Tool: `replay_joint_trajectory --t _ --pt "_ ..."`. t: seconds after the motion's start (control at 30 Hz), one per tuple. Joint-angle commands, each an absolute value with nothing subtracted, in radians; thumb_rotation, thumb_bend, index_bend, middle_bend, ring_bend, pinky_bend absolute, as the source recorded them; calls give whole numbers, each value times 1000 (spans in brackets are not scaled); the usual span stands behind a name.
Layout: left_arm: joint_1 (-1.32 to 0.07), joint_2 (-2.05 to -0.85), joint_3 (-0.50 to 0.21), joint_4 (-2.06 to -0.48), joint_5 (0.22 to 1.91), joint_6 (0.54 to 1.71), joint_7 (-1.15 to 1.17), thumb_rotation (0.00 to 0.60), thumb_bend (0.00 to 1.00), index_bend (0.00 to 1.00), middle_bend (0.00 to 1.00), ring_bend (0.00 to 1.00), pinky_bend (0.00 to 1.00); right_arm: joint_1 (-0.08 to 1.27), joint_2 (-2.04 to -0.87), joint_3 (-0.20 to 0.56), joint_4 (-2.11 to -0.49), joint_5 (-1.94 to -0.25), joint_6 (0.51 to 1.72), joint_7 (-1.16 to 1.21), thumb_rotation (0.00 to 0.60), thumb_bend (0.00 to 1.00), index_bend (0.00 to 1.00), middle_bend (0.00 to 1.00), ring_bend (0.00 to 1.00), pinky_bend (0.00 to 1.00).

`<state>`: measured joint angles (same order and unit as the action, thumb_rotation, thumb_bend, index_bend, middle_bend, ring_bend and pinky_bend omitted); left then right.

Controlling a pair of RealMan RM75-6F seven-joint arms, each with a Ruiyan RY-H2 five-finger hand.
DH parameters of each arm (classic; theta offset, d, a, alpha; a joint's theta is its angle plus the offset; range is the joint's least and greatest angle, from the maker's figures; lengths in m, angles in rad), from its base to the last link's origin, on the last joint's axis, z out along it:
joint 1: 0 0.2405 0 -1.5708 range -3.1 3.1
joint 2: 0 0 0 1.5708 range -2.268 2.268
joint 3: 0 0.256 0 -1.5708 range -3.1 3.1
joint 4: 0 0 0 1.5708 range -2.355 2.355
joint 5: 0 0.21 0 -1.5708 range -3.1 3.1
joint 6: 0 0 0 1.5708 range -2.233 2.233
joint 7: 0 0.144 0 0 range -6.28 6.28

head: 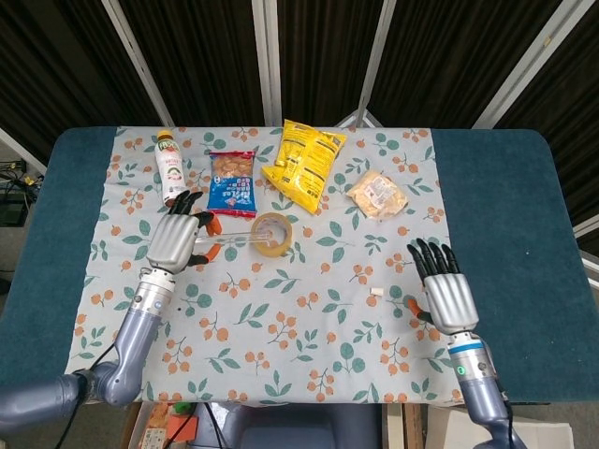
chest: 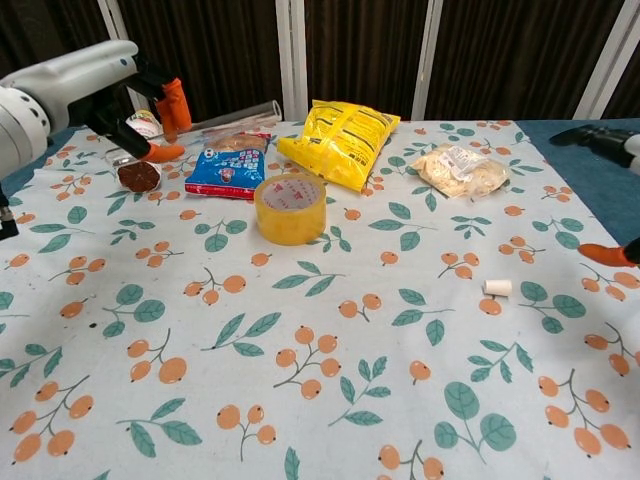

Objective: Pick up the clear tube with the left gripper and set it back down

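Note:
My left hand (head: 173, 241) is raised above the left part of the table and grips the clear tube (chest: 240, 114) between its orange-tipped fingers. In the chest view this left hand (chest: 92, 84) is high at the upper left, and the tube slants up to the right, off the cloth. From the head view the tube (head: 231, 238) shows faintly between the hand and the tape roll (head: 271, 233). My right hand (head: 442, 295) hovers over the cloth's right side, fingers spread, holding nothing.
A bottle (head: 169, 168) lies at the back left beside a blue snack pack (head: 232, 183). A yellow chip bag (head: 303, 165) and a clear snack bag (head: 378, 195) lie at the back. A small white cap (head: 377, 293) sits by the right hand.

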<state>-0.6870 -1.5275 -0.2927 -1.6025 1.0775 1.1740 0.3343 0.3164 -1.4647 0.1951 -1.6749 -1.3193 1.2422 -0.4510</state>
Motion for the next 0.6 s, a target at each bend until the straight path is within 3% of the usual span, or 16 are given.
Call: replay_joint_trajectory --t 0.03,0.17,0.6 --pt "-682 -1504 -299 -1599 1084 1159 308 600 556 693 531 97 0 350 -1528 200 -1639 -1279 1217 -501 600 323 59 0 0 0" --pt "-683 -1482 -305 -1586 1088 1142 278 600 562 695 531 97 0 366 -1586 191 -1605 -1249 1211 -533 600 323 131 0 0 0" --pt "-686 -1467 -307 -1540 1090 1118 219 600 566 697 531 97 0 411 -1712 194 -1489 -1189 1201 -572 600 322 194 0 0 0"
